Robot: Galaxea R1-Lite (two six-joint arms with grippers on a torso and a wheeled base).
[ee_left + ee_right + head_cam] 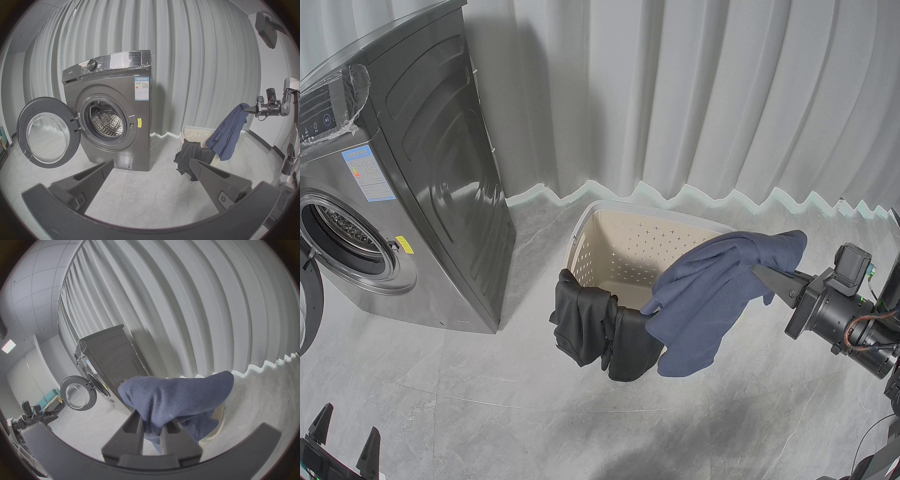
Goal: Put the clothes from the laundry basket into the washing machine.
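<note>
Dark grey metal makes up the front-loading washing machine (425,175), which stands on the left of the pale marbled floor (487,387) with its back toward the white pleated curtain (675,94). Its round door (47,132) is swung wide open to the side, and the steel drum (104,120) shows through the opening. The left jaws sit low at the near left, well apart from the machine and the basket. They are spread wide, with nothing between them, and point toward the machine's front. To the right of the machine, near the curtain's hem, stands the cream laundry basket (650,215), its walls pierced with small star-shaped holes. A black garment (600,331) is draped over the basket's near rim, and most of it hangs down the outside toward the floor. Just to its right a navy blue garment (712,294) is raised above the basket's right side. Its upper end is bunched around the right jaws, and the rest hangs down over the near rim, with the lower edge overlapping the black garment. The right jaws reach in from the far right, closed tight on a fold of this blue cloth (178,396). The cloth spills over both tips and hides them from the front.
</note>
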